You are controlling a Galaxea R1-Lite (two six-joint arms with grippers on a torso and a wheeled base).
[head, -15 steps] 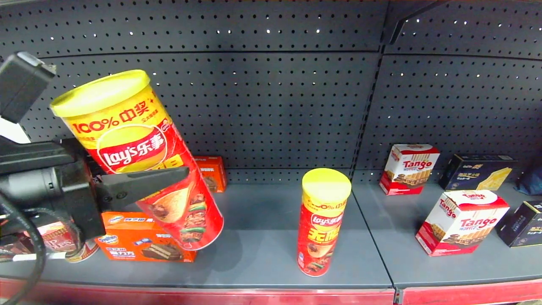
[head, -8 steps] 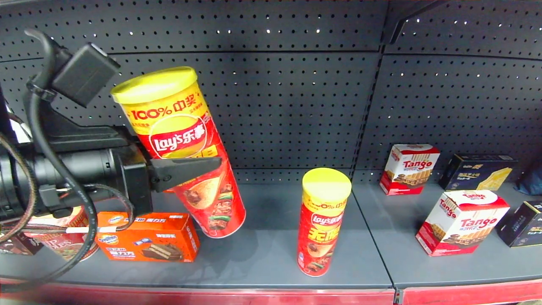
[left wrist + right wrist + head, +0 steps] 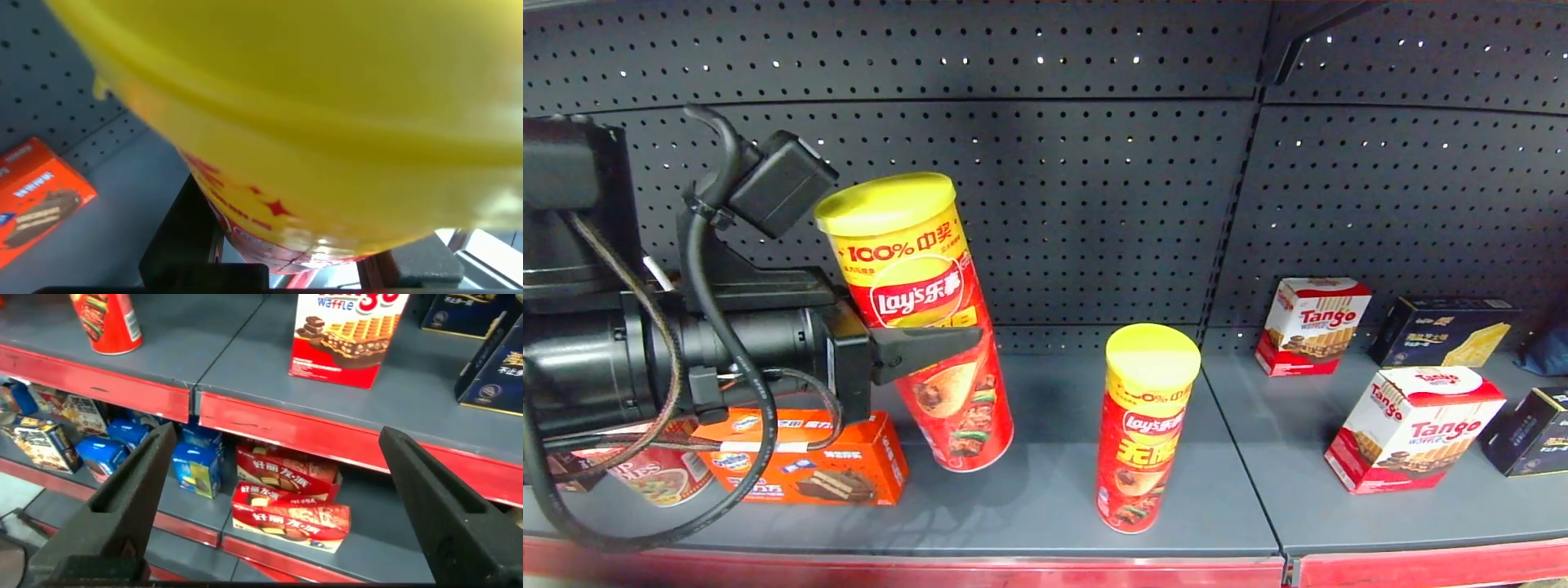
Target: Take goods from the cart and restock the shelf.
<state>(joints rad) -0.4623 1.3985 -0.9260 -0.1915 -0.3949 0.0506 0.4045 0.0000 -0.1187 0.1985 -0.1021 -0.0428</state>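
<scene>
1. The can (image 3: 919, 318) tilts with its lid leaning left and its base low at the shelf (image 3: 1045, 498); whether they touch is unclear.
2. The left gripper (image 3: 960, 336) clamps its middle.
3. An orange box (image 3: 809, 469) lies just left, and a second can (image 3: 1147, 425) stands to the right.
4. The right gripper (image 3: 282, 498) gapes wide, empty.

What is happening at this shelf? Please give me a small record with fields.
Held item: chip can, tilted, gripped by left gripper
Its position: low over the shelf; contact unclear
Neighbour: second chip can, upright, to its right
Also on shelf: orange box, wafer boxes
Other arm: right gripper, open, empty
</scene>
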